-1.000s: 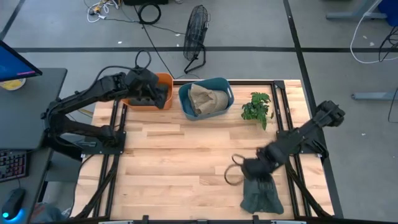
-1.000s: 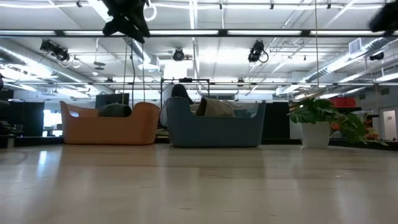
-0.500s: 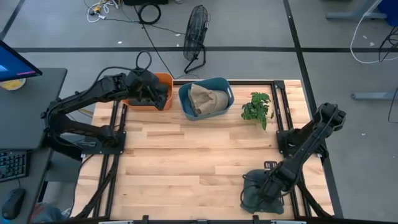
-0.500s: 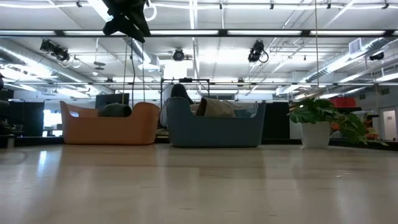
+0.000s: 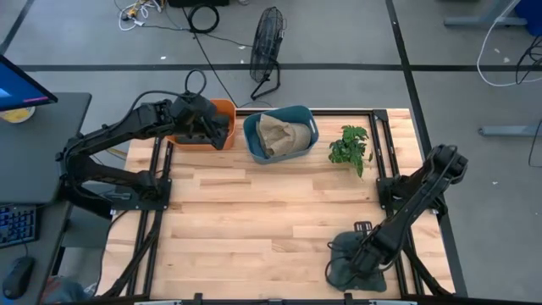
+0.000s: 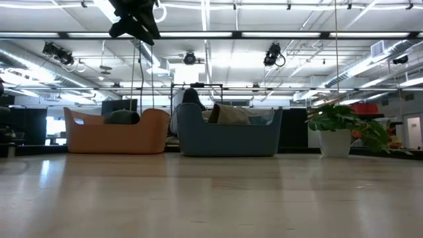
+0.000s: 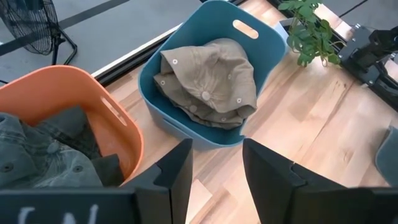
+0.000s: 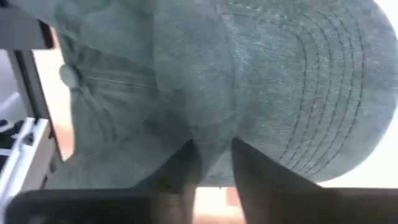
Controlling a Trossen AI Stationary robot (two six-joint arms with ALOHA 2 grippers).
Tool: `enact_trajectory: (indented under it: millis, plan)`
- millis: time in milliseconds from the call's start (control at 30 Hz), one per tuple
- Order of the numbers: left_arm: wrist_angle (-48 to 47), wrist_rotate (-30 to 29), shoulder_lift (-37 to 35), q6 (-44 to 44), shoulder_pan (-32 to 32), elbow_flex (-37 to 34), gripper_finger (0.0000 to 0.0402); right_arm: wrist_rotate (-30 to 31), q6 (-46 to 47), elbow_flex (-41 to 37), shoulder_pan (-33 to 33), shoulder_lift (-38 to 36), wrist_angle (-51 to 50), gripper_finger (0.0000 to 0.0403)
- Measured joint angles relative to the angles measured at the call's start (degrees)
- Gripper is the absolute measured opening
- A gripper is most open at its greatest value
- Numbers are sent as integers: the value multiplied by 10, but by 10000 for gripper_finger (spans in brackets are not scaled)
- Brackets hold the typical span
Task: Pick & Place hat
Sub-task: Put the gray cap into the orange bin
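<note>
A grey-green hat [image 5: 342,269] lies at the table's near right corner and fills the right wrist view [image 8: 280,81]. My right gripper [image 5: 362,257] is down on it, closing on its cloth [image 8: 216,171]. My left gripper [image 7: 217,177] hangs open above the far left of the table, between the orange basket [image 7: 118,124] and the blue basket [image 7: 180,130]. It also shows at the top of the low view [image 6: 135,16]. The orange basket holds grey-green hats [image 7: 37,162]. The blue one holds a tan hat [image 7: 208,81]. My right gripper is closing its two fingers on a raised fold of the hat's cloth [image 8: 210,134], beside the stitched brim [image 8: 311,87]. It comes from above, slanting down. The hat lies on the table under the fingers.
A potted plant [image 5: 350,148] stands at the far right, beside the blue basket [image 5: 314,127]. The orange basket [image 5: 225,110] sits at the far left under my left arm. The middle of the wooden table [image 5: 254,212] is bare. A fan [image 5: 267,42] stands on the floor beyond.
My right gripper has moved toward the table's near right corner and down onto the hat, where it now sits. The left arm has kept still.
</note>
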Motion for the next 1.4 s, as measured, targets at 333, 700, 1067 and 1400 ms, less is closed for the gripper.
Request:
enact_trajectory:
  millis: [333, 700, 1067, 1400]
  plan:
    - [0, 63, 0, -50, -19, 0, 144, 21, -61, 30, -15, -14, -49, 7]
    - [2, 167, 3, -176, -102, 0, 139, 365, -470, 189, -97, -17, -154, 3]
    - [124, 167, 75, -217, -184, -3, 117, 476, -820, 211, -251, -17, -28, 2]
    - [200, 167, 135, -216, -187, -4, 130, 466, -954, 211, -319, -17, 81, 1]
